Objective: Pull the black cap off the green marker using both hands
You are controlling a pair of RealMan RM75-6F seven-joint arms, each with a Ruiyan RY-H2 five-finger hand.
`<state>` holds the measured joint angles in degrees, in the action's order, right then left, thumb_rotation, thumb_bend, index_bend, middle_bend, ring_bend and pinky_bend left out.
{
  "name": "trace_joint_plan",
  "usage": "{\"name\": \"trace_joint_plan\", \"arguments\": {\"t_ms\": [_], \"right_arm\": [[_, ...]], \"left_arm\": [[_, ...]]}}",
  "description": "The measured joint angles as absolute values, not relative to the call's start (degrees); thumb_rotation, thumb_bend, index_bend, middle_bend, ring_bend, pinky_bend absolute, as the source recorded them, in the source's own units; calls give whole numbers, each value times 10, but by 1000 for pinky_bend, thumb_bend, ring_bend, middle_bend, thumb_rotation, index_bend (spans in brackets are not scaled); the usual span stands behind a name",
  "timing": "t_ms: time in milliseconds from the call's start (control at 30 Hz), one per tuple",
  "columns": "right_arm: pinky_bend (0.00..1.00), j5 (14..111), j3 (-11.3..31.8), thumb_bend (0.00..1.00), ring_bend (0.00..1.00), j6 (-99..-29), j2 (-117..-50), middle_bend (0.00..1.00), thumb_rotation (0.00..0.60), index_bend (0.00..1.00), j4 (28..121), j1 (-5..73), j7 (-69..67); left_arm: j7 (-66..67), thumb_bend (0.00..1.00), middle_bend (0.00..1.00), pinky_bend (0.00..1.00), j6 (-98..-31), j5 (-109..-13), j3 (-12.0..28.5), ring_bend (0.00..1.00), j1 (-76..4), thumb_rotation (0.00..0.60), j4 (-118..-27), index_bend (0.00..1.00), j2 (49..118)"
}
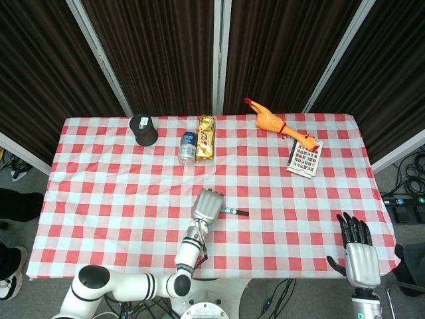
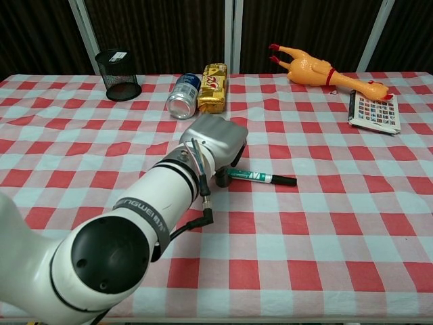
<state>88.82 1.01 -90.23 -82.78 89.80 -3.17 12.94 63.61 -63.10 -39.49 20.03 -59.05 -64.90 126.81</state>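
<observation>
The green marker (image 2: 260, 177) lies on the checked cloth with its black cap (image 2: 285, 181) pointing right; in the head view the marker (image 1: 234, 212) sits near the table's middle front. My left hand (image 2: 215, 141) covers the marker's left end, fingers curled down around it, and one fingertip (image 2: 222, 178) touches the barrel. From above, the left hand (image 1: 207, 205) hides that end. My right hand (image 1: 358, 256) hangs over the table's front right corner, fingers spread and holding nothing, far from the marker. It is absent from the chest view.
At the back stand a black mesh cup (image 2: 118, 74), a lying can (image 2: 182, 96) and a gold snack pack (image 2: 214, 84). A rubber chicken (image 2: 321, 72) and a colour card (image 2: 375, 110) lie at the back right. My left forearm (image 2: 149, 203) crosses the front left.
</observation>
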Motion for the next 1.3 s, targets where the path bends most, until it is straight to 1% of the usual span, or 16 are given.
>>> {"name": "trace_joint_plan", "arguments": {"t_ms": [300,433,833,1033,1200,1233,1300], "right_arm": [[0,884,11,0,0,-901,-829,47,600,0,894,-31,125],[0,883,11,0,0,-901,-831,47,600,0,893,-31,123],[0,884,10,0,0,-902,-830,51,600,0,893,-31,121],[0,892,13,0,0,-905,-824,64,600,0,907,-28,130],[0,899,15,0,0,-903,-821,75,600,0,922,-20,146],[4,903,16,0,0,-902,-822,88,600,5,926,-17,150],[38,910,20,9,0,-903,-824,132,600,60,929,-12,157]], "left_arm": [[635,327,497,564,-627,-394,196,451,-590,600,-647,486,1267],[627,341,508,567,-625,-397,194,460,-588,600,-644,512,1268],[613,382,533,582,-624,-408,192,485,-584,600,-642,538,1263],[617,391,539,590,-640,-409,198,493,-579,600,-676,543,1246],[617,399,547,595,-658,-404,209,502,-571,600,-731,550,1222],[616,399,547,596,-661,-404,211,503,-569,600,-742,550,1217],[614,400,549,598,-668,-404,213,505,-566,600,-767,551,1206]]}}
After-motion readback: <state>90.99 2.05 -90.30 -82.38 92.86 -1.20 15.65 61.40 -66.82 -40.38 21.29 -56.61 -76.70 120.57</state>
